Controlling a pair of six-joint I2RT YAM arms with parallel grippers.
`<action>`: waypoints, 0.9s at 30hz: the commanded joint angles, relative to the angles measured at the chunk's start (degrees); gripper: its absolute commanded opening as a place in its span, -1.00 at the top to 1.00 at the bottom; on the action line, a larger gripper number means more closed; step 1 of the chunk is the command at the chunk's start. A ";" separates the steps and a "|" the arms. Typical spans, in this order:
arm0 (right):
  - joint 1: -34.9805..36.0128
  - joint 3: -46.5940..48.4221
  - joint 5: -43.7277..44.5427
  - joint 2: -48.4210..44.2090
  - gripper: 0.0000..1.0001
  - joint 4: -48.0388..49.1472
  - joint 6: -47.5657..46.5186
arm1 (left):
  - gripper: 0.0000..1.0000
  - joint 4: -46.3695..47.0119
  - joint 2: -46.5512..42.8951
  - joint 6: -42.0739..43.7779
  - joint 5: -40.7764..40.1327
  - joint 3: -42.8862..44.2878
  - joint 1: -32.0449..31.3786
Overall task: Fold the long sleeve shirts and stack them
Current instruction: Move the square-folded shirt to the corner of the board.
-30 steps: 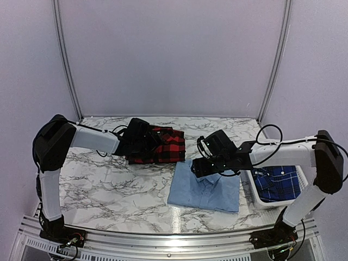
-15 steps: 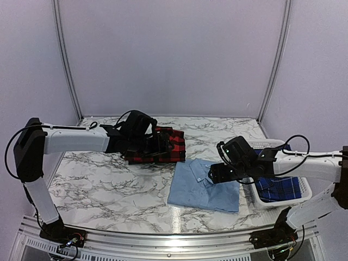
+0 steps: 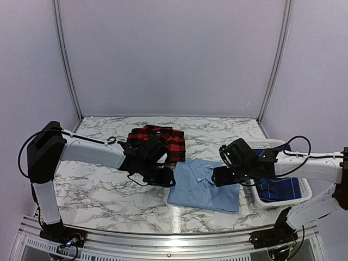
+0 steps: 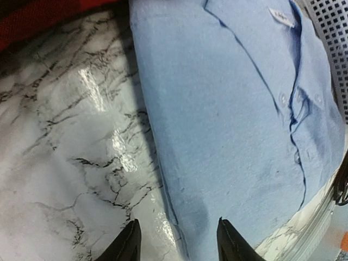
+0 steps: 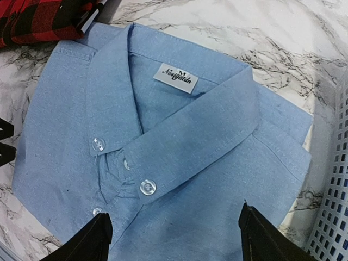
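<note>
A folded light blue shirt [image 3: 202, 190] lies collar-up on the marble table [image 3: 92, 187]. My left gripper [image 3: 166, 178] hangs low at its left edge. In the left wrist view the left gripper [image 4: 178, 244] is open, and its fingertips [image 4: 128, 242] straddle the left edge of the light blue shirt [image 4: 234, 109]. My right gripper [image 3: 217, 176] is open over the shirt's right side, and in the right wrist view the right gripper [image 5: 176, 239] stands just below the collar of the light blue shirt [image 5: 179, 147]. The folded red-and-black check shirt [image 3: 160, 138] rests behind.
A white perforated basket [image 3: 272, 205] stands at the right, with a dark blue plaid shirt [image 3: 283, 189] in it. The basket wall [image 5: 333, 206] shows close beside the light blue shirt. Metal frame posts rise at the back corners.
My left arm has come off the red-and-black check shirt and swung forward to the light blue shirt's left edge, jaws narrower. My right arm drew back rightward from the collar.
</note>
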 commanded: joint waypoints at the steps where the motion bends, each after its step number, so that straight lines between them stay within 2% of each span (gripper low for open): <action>1: -0.32 2.17 0.76 0.59 -0.53 -0.33 -0.38 | 0.02 -3.05 2.71 0.59 2.37 1.20 -1.20; 4: -0.35 2.15 0.62 0.91 -0.53 0.04 -0.62 | 0.03 -3.07 4.41 0.66 3.78 1.70 -1.70; 6: -0.33 2.12 0.46 1.20 -0.53 0.16 -0.74 | 0.13 -3.06 5.16 0.60 4.15 2.10 -2.01; 11: -0.36 2.19 0.50 1.67 -0.52 -0.45 -1.07 | 0.73 -3.23 4.74 -1.02 4.78 0.59 -2.78; 14: -0.32 2.30 0.57 1.52 -0.53 -1.45 -1.45 | 0.97 -3.96 2.17 -2.82 3.92 -3.96 -2.98; 22: 0.61 0.72 -2.39 1.72 -0.53 -2.61 -1.05 | 1.00 -5.26 -9.93 -9.55 1.01 -17.41 -6.52; 27: 4.74 0.51 -3.18 2.07 -0.53 -5.91 1.62 | 0.96 -5.52 -13.41 -13.77 -0.26 -20.74 -11.71</action>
